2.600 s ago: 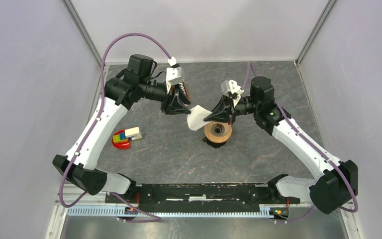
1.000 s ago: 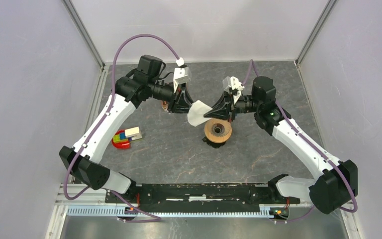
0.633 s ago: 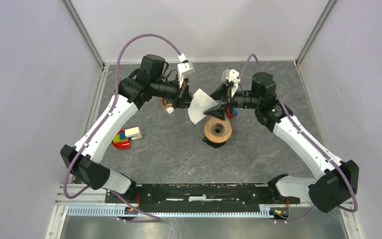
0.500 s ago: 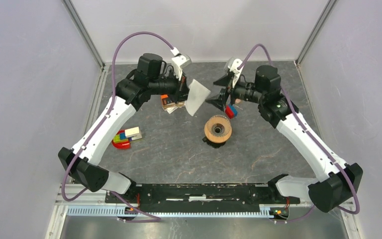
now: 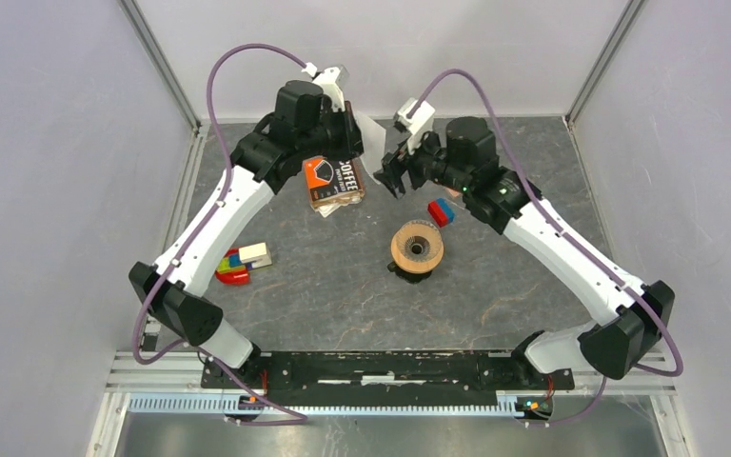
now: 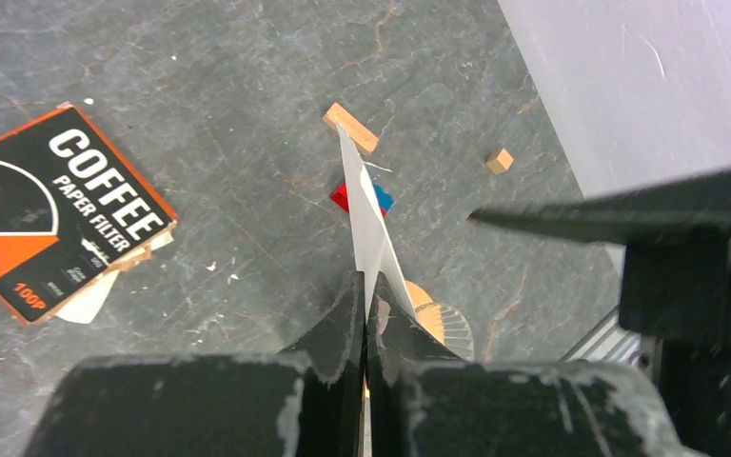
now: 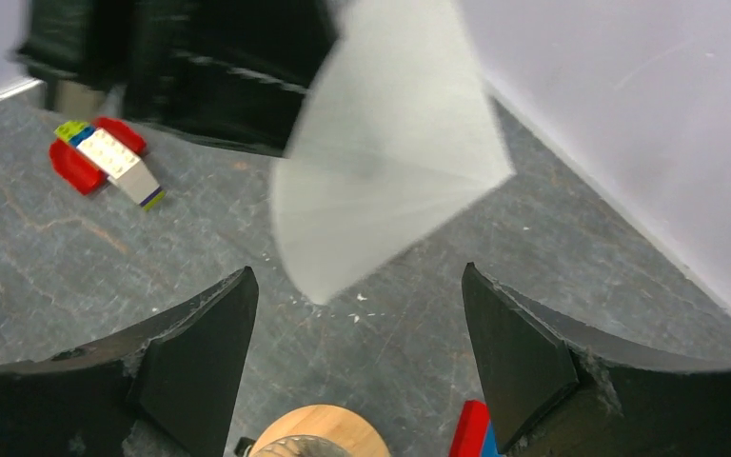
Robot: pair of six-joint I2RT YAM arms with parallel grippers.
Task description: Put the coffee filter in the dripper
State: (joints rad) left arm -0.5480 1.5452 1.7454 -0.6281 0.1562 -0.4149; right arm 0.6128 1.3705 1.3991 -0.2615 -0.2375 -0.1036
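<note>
The coffee filter (image 7: 390, 143), a white paper fan, hangs in the air at the back of the table and shows edge-on in the left wrist view (image 6: 366, 214). My left gripper (image 6: 364, 286) is shut on its side edge, high up near the back wall (image 5: 360, 143). My right gripper (image 7: 357, 271) is open and faces the filter from the right (image 5: 387, 177) without touching it. The dripper (image 5: 416, 249), tan ribbed top on a dark base, stands on the table below and nearer than both grippers, with nothing in it.
An orange-and-black COFFEE packet (image 5: 333, 181) lies under the left arm. A red-and-blue block (image 5: 441, 211) sits right of it, and a toy-brick cluster (image 5: 238, 264) at the left. A wooden block (image 6: 350, 129) and small cube (image 6: 500, 160) lie under the right arm.
A second ago both grippers held the filter above the dripper. The right gripper has let go, opened and drawn back. The left has shut on the filter and carried it toward the back wall.
</note>
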